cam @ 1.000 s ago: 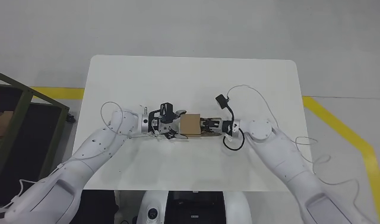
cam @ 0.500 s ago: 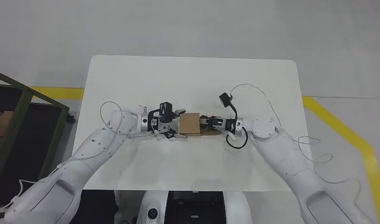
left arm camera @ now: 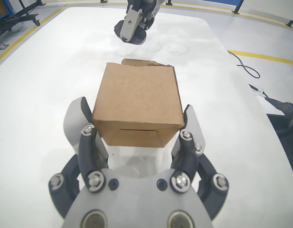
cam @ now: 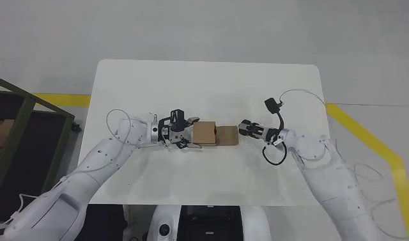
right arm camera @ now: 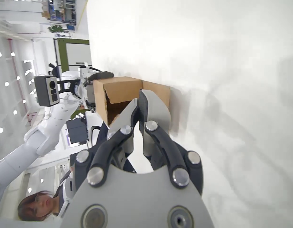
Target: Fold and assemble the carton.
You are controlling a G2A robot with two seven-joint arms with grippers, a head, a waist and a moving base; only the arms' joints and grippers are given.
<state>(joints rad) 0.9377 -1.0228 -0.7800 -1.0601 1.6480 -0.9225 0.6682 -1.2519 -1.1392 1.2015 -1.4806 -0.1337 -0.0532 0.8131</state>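
A small brown carton [cam: 204,133] lies on its side in the middle of the white table [cam: 287,87]. My left gripper [left arm camera: 137,122] is shut on the carton [left arm camera: 137,100], one finger pressing each side wall at its closed end. At the carton's far end an open flap [cam: 226,136] lies flat on the table. My right gripper [cam: 243,130] sits a short way beyond that flap, apart from it, with its fingers [right arm camera: 142,104] pressed together on nothing. In the right wrist view the carton's open, torn-edged mouth [right arm camera: 114,106] faces the camera.
A loose black cable [cam: 278,153] hangs from the right wrist over the table. A dark green frame [cam: 19,126] stands beyond the table's left edge. Bare table surface lies all around the carton.
My right gripper has pulled back to the right, out of the carton's open end, and now sits clear of the flap. The left gripper and the carton have stayed in place.
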